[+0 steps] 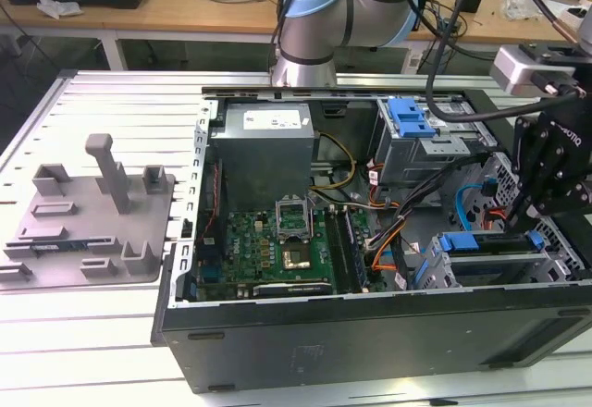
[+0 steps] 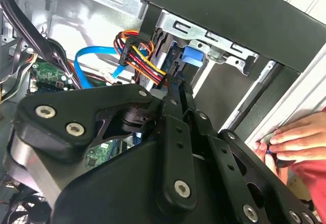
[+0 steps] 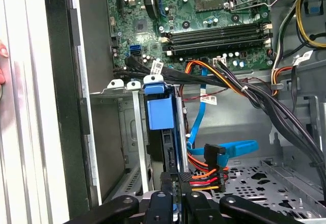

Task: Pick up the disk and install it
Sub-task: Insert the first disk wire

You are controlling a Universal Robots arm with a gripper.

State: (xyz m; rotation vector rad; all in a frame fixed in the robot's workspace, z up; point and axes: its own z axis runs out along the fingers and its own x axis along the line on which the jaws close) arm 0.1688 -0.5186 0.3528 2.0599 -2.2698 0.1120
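Hanging over the drive cage at the exterior view's right end of the open computer case [image 1: 370,333], the black gripper [image 1: 546,185] reaches down toward the bay. In the first wrist view its fingertips [image 3: 168,196] stand close together on either side of a thin dark edge, which looks like the end of the disk [image 3: 170,155] standing on edge in the bay; the jaws appear closed on that edge, though the contact itself is partly hidden by the linkage. The blue plastic carrier frame [image 3: 159,107] of the disk runs away from the fingers along the slot, ending in a blue tab beside two white tabs on the cage's metal rail. In the exterior view the blue-framed disk [image 1: 486,245] lies seated in the cage [image 1: 555,264], just below the gripper.

A bundle of red, orange, yellow and black power wires [image 3: 206,175] with a black connector sits just beside the fingertips, and a blue data cable [image 3: 229,147] loops near it. Beyond lies the green motherboard [image 1: 277,250], with the grey power supply [image 1: 264,153] behind it. A grey fixture plate [image 1: 88,217] with upright posts rests on the slatted table [image 1: 92,370], well apart from the case at the exterior view's left. A person's hand [image 2: 298,137] holds the case's outer edge in the second wrist view.
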